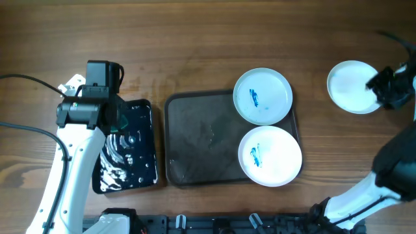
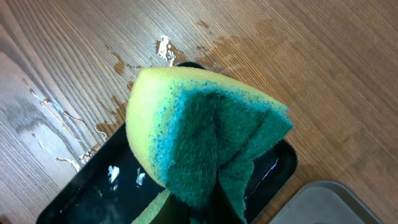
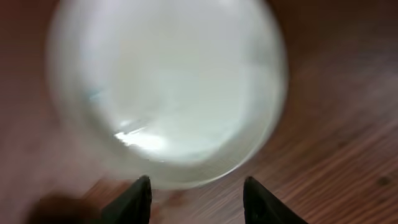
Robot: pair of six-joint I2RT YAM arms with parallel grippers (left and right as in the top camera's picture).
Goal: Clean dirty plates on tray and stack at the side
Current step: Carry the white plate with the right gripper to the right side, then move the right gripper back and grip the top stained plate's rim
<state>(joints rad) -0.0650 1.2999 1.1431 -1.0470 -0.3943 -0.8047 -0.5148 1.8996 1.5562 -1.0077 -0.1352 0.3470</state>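
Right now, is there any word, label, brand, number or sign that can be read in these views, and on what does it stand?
No text can be read in any view.
Blue smears on the upper plate and lower plate on the tray: marks, not writing.
White tag on the left arm: too small to read.
Sponge, black tray, side plate: nothing written shows.

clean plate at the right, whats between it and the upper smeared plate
Only bare table, between the clean plate and the upper smeared plate, in the overhead view.
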